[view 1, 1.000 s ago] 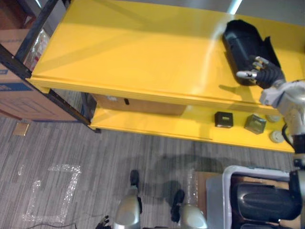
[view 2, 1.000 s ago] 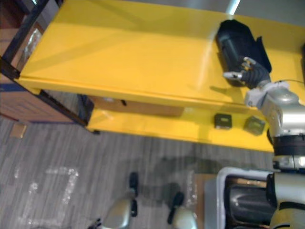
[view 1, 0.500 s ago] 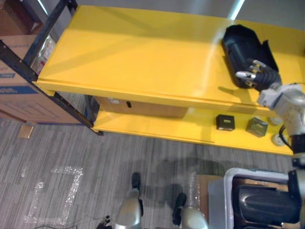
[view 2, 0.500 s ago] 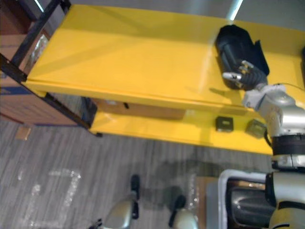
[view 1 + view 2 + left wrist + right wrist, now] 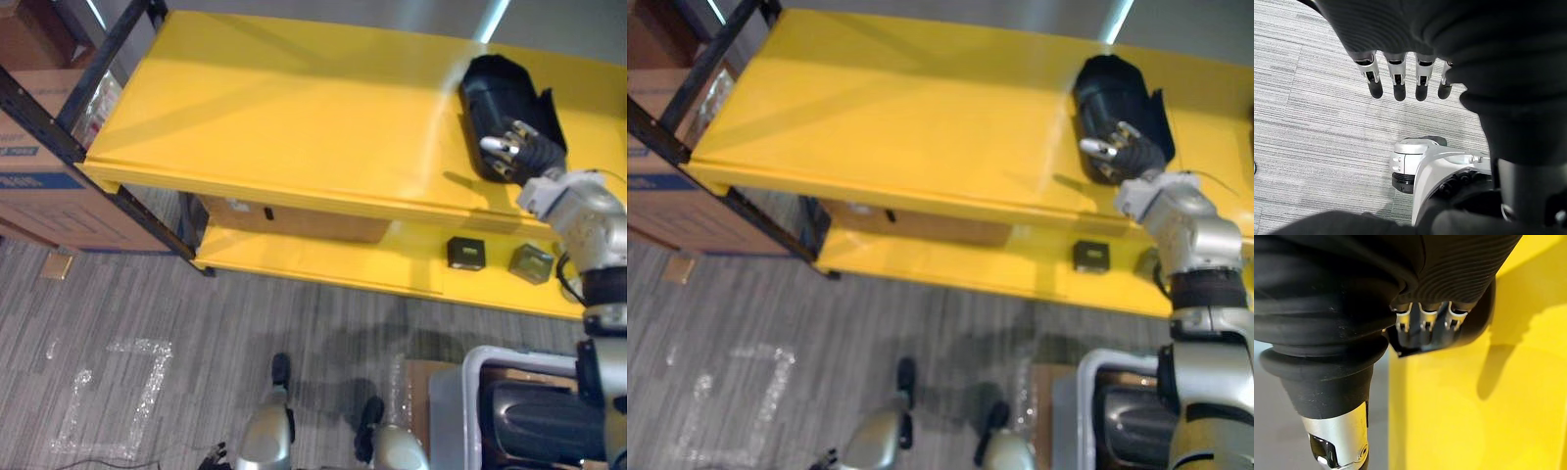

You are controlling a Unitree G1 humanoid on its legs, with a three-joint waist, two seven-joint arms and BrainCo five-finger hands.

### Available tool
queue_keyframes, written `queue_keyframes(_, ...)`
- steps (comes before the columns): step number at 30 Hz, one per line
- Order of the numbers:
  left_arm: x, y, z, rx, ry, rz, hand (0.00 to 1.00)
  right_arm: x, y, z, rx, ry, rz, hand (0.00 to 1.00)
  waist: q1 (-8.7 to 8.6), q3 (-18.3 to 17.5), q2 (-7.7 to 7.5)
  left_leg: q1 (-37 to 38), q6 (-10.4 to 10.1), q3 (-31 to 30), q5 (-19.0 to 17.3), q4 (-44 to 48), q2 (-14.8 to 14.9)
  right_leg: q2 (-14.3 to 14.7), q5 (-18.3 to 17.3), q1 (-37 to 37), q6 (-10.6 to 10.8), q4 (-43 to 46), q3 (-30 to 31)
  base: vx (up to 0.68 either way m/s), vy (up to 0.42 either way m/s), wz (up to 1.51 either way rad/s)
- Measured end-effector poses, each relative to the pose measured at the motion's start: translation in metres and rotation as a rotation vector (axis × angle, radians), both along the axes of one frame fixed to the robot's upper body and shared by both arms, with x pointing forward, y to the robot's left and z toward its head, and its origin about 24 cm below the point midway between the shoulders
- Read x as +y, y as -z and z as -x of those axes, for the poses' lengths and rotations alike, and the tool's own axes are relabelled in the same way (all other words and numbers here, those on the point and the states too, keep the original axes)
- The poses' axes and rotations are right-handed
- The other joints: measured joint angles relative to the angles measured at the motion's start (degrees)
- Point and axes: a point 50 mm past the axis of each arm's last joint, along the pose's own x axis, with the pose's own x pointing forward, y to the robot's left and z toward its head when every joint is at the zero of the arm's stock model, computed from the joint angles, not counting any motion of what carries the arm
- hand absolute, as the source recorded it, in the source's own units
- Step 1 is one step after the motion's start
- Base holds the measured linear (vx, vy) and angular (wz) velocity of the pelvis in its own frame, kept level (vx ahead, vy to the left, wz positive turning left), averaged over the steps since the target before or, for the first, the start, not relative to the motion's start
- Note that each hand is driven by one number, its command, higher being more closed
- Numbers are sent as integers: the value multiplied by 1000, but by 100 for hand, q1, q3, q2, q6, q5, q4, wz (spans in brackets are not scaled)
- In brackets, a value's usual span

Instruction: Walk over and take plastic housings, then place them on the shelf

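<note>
Housing: the black plastic housing (image 5: 502,93) lies on the top level of the yellow shelf (image 5: 294,108), way over at the right end, hollow side up as far as I can tell.
Long axis: runs front to back across the shelf, a bit slanted, pretty much in line with the right forearm.
Right side: the right robot hand (image 5: 522,154) sits right at the housing's near end. Its fingers (image 5: 1104,147) are spread and loose, lying on it rather than wrapped round it, so it's open and touching. In the wrist view the tips vanish against the dark plastic, so no idea how firm the contact is.
Direction: the housing is straight ahead of that hand, deeper into the shelf.
Left side: the left robot hand (image 5: 1398,83) hangs low over the floor (image 5: 294,323) with straight fingers, holding nothing. It's well apart from the housing, so the right one is clearly nearer.
My read: this one looks placed; the hand should back straight out without dragging it.
Surface: glossy and flat, with loads of free space to the left.
Lower level (image 5: 323,262): a dark small box (image 5: 463,253) and a greenish small box (image 5: 530,262).
Room: there's a grey bin (image 5: 446,411) at the robot's right with a second housing (image 5: 539,426) inside, a cardboard box (image 5: 39,186) left of the rack, and grey carpet.
</note>
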Motion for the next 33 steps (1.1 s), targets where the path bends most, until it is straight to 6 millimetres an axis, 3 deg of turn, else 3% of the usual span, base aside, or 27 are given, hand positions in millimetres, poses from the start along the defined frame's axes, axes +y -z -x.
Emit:
queue_keyframes(5, -1, -1, -4, -14, 4, 2, 0, -2, -5, -2, -27, 30, -26, 0, 26, 47, 105, 0, -3, -27, 3, 0, -1, -3, -15, -1, 19, 35, -19, 0, 0, 1)
queue_keyframes(15, -2, -1, -5, -24, 6, 1, 0, -3, -8, -2, -69, 46, -55, 0, 44, 81, 168, -1, -3, -36, 3, 0, -2, -3, -29, 0, 18, 46, -27, 0, 0, 0)
queue_keyframes(33, -3, -2, -8, -37, 6, 0, 0, -1, -5, -5, -80, 18, -219, 0, 109, 84, 174, 11, -2, -37, 9, 1, 1, -1, -28, 13, 19, 45, -28, 0, 0, 0)
